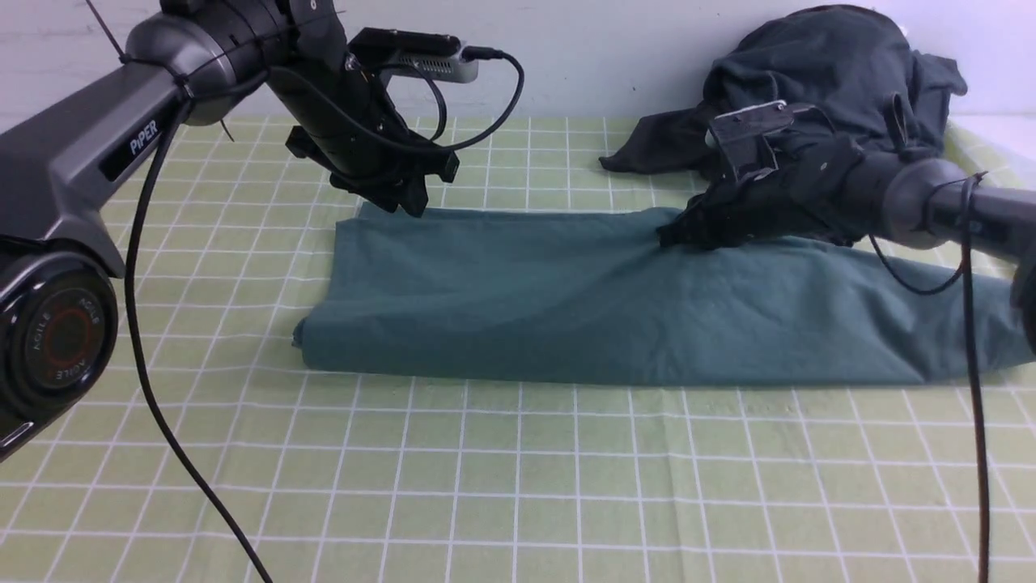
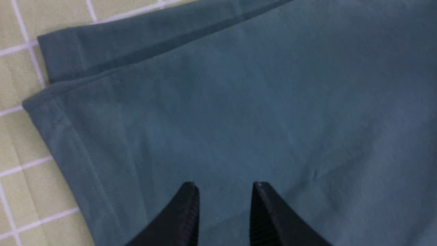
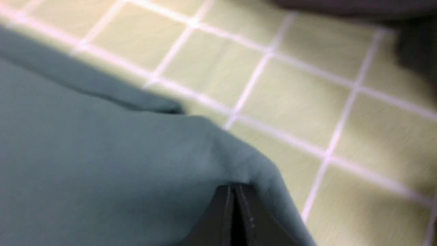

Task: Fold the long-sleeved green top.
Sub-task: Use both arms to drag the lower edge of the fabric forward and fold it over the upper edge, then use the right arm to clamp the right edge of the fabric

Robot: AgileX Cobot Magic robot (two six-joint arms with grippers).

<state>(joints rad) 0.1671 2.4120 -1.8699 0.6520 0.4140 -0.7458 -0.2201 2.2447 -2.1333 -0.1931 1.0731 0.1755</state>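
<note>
The green long-sleeved top (image 1: 526,300) lies folded into a long band across the middle of the checked cloth. My left gripper (image 1: 409,202) hovers at the band's far left corner. In the left wrist view its jaws stand apart over the teal fabric (image 2: 239,102), left gripper (image 2: 225,186) open, with the hemmed corner beside it. My right gripper (image 1: 668,236) rests low on the band's far edge, right of centre. In the right wrist view the right gripper (image 3: 235,187) is shut, with a fold of the top (image 3: 85,164) bunched over its tips.
A heap of dark charcoal garments (image 1: 817,73) sits at the back right, just behind the right arm, and shows as a dark blur (image 3: 416,51) in the right wrist view. The yellow-green checked tablecloth (image 1: 518,486) covers the table. Cables hang from both arms.
</note>
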